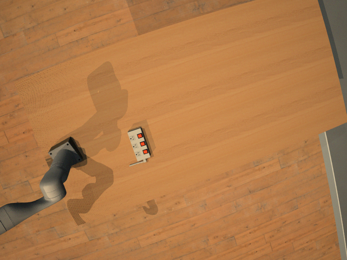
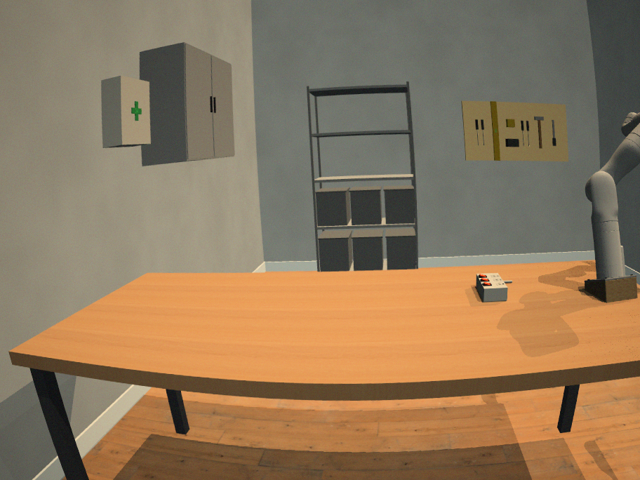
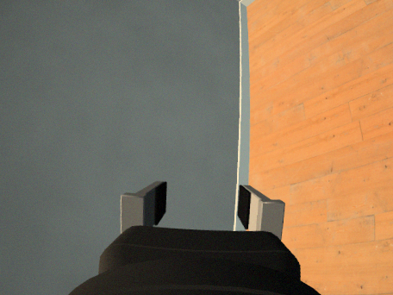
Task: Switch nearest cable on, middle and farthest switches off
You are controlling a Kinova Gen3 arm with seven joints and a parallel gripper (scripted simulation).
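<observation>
A white power strip (image 1: 135,149) (image 2: 494,295) lies flat, right way up, on the wooden table (image 1: 224,97) (image 2: 258,330). Its short cable (image 1: 137,163) (image 2: 508,282) leaves the lower end in the top view. Three red switches sit in a row: the one nearest the cable (image 1: 145,151), the middle one (image 1: 142,143) and the farthest one (image 1: 139,135). Their on or off positions are too small to tell. My gripper (image 3: 202,198) is open and empty in the wrist view, facing a wall and the floor, away from the strip. It is outside the top and exterior views.
The arm's base (image 1: 68,145) (image 2: 620,288) stands on the table to the left of the strip in the top view. The arm leans away toward the lower left there. A shelf rack (image 2: 361,227), a wall cabinet (image 2: 198,103) and a tool board (image 2: 478,154) are in the background.
</observation>
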